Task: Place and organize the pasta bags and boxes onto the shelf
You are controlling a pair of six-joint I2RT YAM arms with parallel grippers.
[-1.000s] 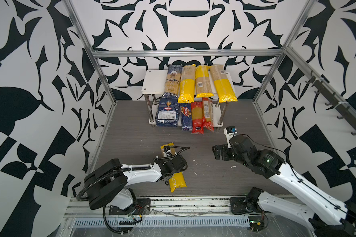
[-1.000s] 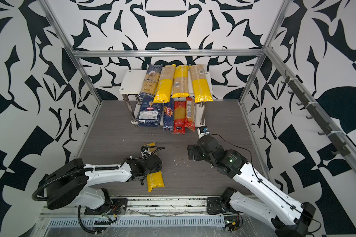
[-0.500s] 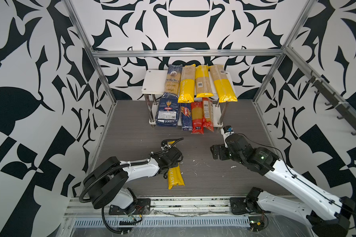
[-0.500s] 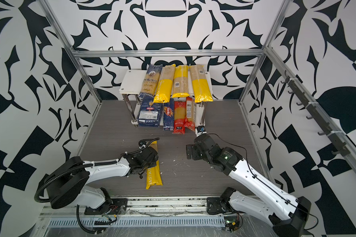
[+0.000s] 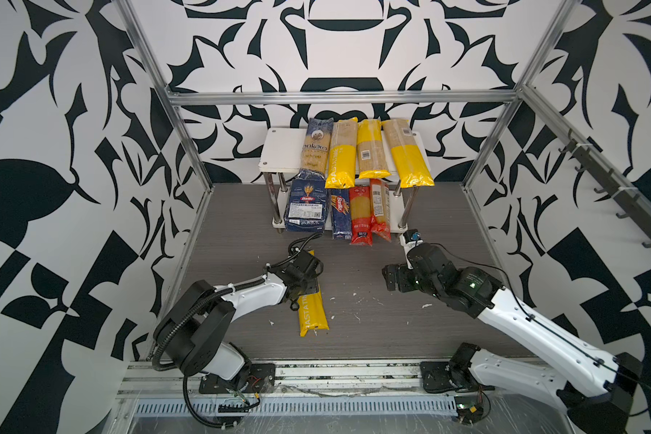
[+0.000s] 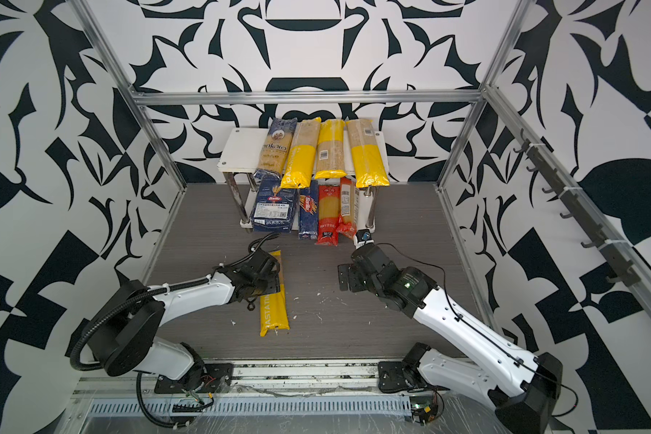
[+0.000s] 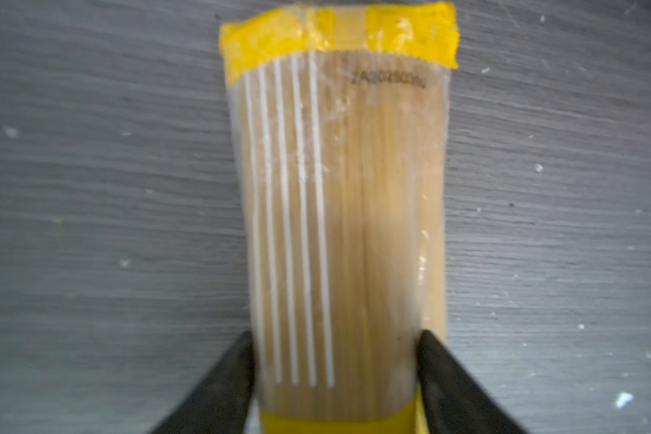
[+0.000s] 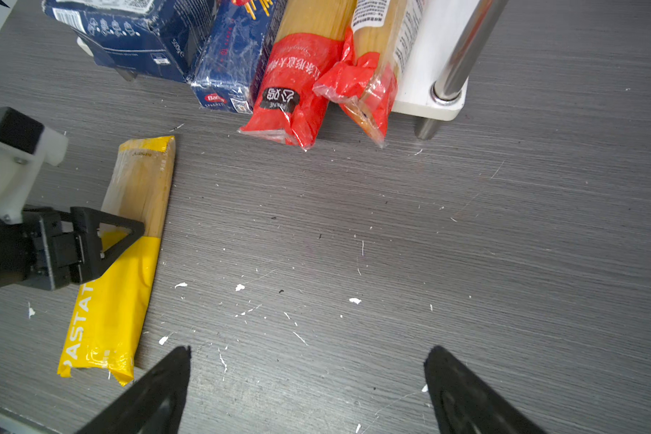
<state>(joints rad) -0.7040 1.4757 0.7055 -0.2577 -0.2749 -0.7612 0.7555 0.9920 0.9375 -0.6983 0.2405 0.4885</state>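
One yellow-and-clear bag lies flat on the grey floor, lengthwise toward the shelf. My left gripper hovers low over its clear half, open. Its fingers flank the bag, one overlapping the bag's edge. My right gripper is open and empty over bare floor to the right. On the top board lie the ankara bag and three yellow bags. The lower board holds the wide box, the narrow box and two red bags.
White crumbs dot the floor between the arms. A chrome shelf post stands close ahead of my right gripper. The lower packs overhang the shelf's front onto the floor. Aluminium frame posts and patterned walls enclose the cell.
The yellow bag has swung from a slant to point at the shelf. My left gripper moved up along it toward the clear end. The right gripper stayed nearly still.
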